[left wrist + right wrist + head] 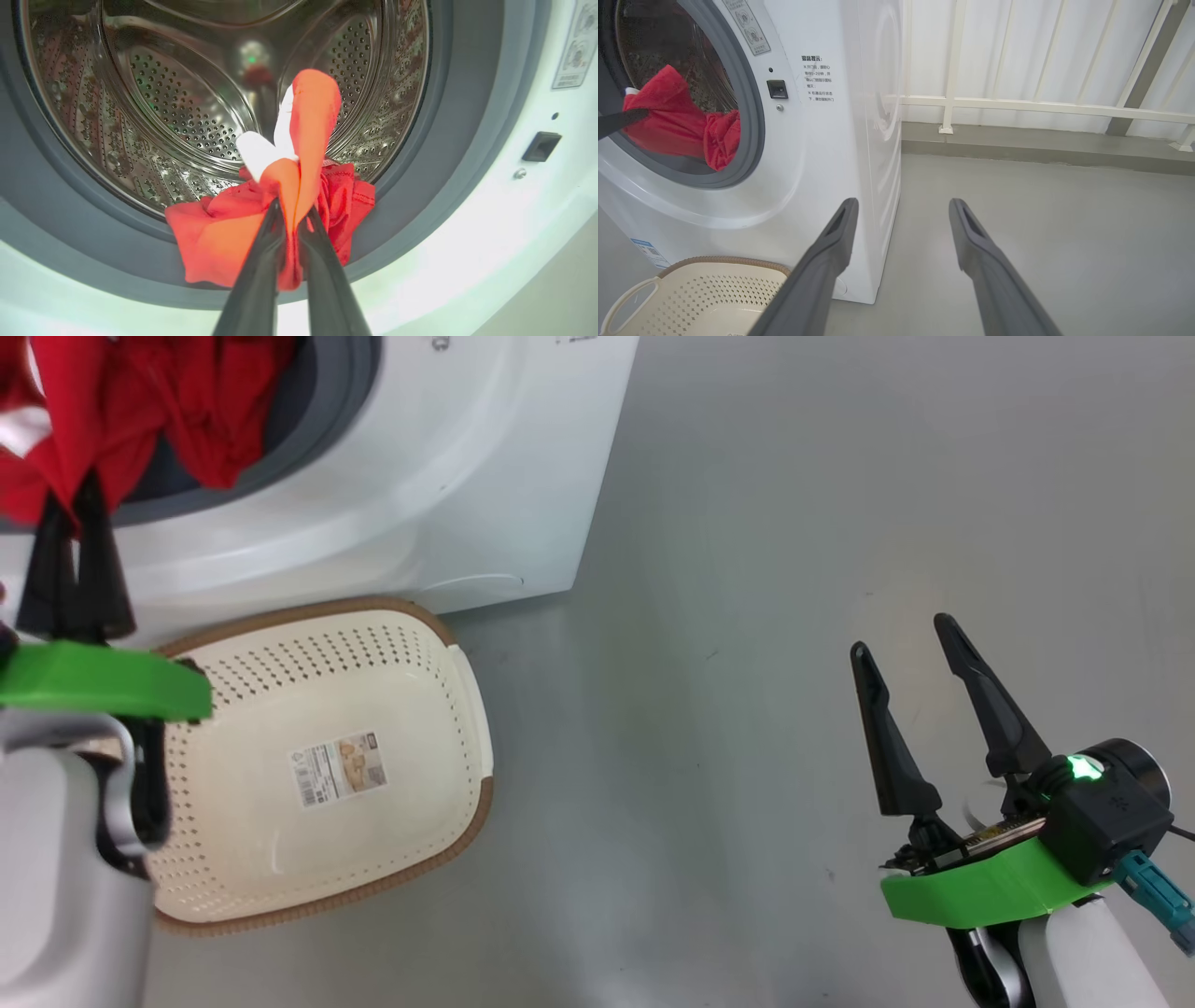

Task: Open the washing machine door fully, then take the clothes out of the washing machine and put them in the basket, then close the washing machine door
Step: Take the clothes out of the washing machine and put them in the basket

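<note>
My left gripper (292, 207) is shut on the red clothes (261, 224), which hang out over the grey gasket at the mouth of the white washing machine (420, 476). In the head view the same gripper (75, 490) stands at the drum opening with the clothes (140, 401) above it. The right wrist view shows the clothes (677, 121) draped over the lower gasket. The cream basket (327, 756) sits on the floor right before the machine, with nothing in it. My right gripper (901, 635) is open over bare floor, far to the right. The washing machine door is out of view.
Grey floor (794, 569) stretches to the right of the machine. A white railing and panelled wall (1041, 70) stand behind it, with a low kerb along the base. The basket (691, 298) touches the machine's front foot.
</note>
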